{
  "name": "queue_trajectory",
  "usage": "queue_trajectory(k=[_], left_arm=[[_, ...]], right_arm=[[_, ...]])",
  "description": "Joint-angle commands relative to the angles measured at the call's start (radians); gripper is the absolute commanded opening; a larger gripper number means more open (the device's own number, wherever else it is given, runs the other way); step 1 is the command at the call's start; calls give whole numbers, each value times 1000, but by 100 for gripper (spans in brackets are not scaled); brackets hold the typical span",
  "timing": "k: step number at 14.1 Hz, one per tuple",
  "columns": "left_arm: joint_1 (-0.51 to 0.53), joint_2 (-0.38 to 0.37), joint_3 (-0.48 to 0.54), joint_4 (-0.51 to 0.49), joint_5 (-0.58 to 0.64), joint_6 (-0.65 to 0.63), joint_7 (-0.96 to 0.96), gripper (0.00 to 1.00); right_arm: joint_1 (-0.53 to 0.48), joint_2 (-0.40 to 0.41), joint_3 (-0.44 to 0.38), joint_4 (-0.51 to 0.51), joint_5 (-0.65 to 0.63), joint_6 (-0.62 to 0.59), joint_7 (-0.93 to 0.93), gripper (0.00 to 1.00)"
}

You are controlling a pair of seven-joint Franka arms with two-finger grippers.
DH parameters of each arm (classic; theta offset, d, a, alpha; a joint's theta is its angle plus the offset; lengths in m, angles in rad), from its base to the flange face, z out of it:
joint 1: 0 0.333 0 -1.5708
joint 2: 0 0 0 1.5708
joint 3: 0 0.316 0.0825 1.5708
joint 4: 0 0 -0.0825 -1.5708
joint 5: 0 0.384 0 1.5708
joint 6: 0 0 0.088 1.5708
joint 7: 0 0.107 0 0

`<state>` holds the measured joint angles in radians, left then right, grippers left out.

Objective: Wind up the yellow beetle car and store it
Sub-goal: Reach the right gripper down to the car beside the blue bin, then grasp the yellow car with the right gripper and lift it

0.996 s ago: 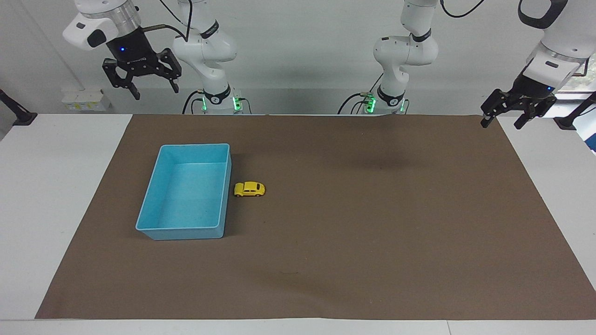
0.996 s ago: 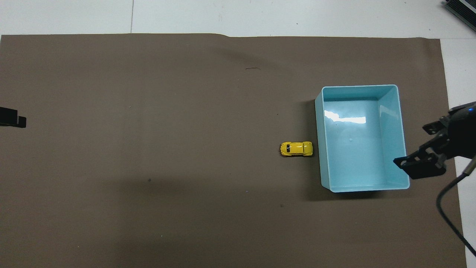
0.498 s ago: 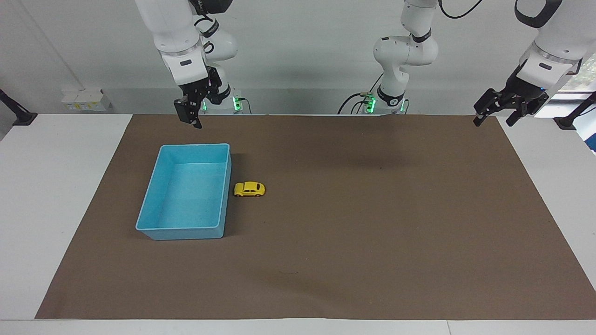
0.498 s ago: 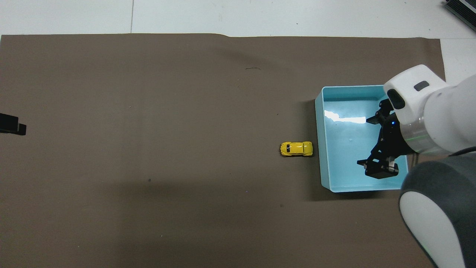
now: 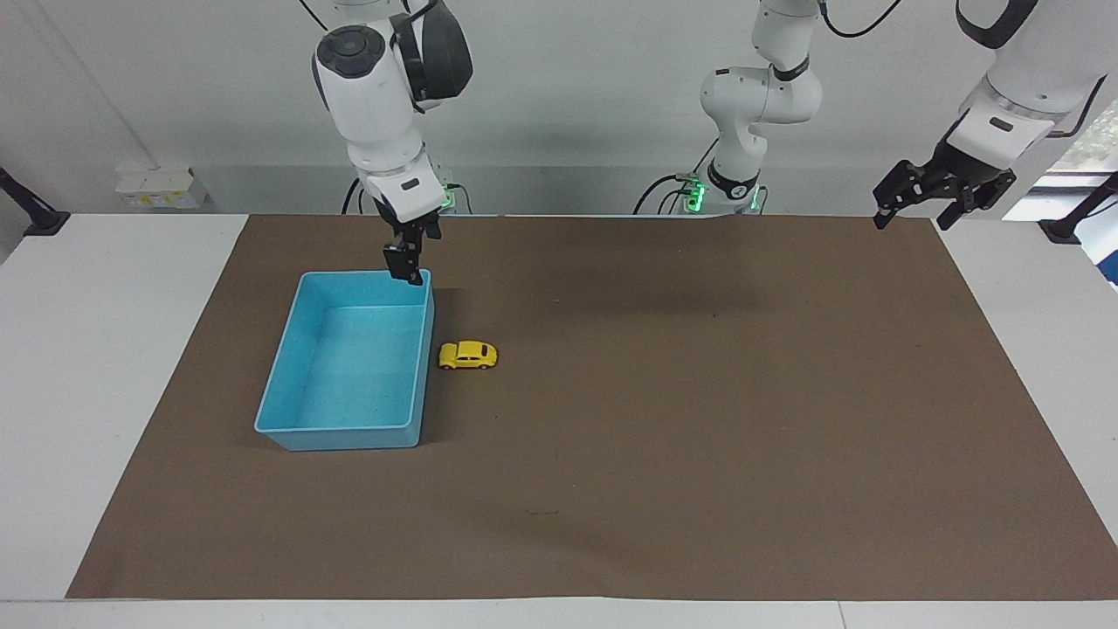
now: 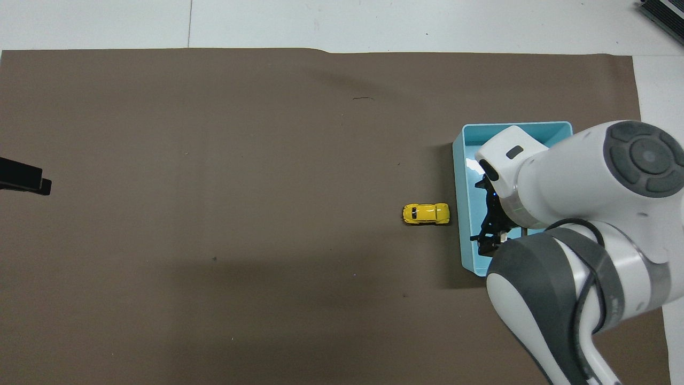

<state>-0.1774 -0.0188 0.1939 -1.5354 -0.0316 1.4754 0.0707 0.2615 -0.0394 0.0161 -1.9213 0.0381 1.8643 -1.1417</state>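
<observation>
The yellow beetle car (image 5: 468, 355) stands on its wheels on the brown mat, close beside the long wall of the blue bin (image 5: 341, 437) on the side toward the left arm. It also shows in the overhead view (image 6: 426, 213), beside the bin (image 6: 515, 124). My right gripper (image 5: 407, 262) hangs open and empty over the middle of the bin's long wall, on the car's side; in the overhead view (image 6: 482, 214) its arm covers much of the bin. My left gripper (image 5: 913, 214) is open and empty, raised over the middle of the mat's edge at the left arm's end.
The brown mat (image 5: 699, 419) covers most of the white table (image 5: 105, 367). The bin holds nothing that I can see. Only the left gripper's tip (image 6: 26, 181) shows at the overhead view's edge.
My right gripper swung in from high over the table's right-arm end, turned and came down over the middle of the bin's long wall near the car. My left gripper drifted slightly inward. The car and bin did not move.
</observation>
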Motion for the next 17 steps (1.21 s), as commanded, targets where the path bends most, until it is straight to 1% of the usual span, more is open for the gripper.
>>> queue_trajectory(k=[1,4,6,8,10,14,17], left_arm=[[-11,8,9,20,10,-13,-14,100],[3,7,10,20,12,-15,-16,100],[4,7,12,20,12,-15,-16,100],[1,7,10,20,12,-15,-16,100],[-1,7,10,20,12,-15,-16,100],[3,7,10,20,12,-15,-16,100],[3,7,10,20,12,-15,-16,100]], right_arm=[[1,33,-4,-50,-17,90,-44,100],[4,78,-4,-67,-21,153,-47,100],[19,116,-4,-76,-47,191,-46,100],[22,124,-4,-137,-52,277,-46,100],[22,136,-4,-176,-52,343,-41,100],[27,211,-4,-180,-53,420,-32,100],[71,239,-4,-180,-53,452,13,100]])
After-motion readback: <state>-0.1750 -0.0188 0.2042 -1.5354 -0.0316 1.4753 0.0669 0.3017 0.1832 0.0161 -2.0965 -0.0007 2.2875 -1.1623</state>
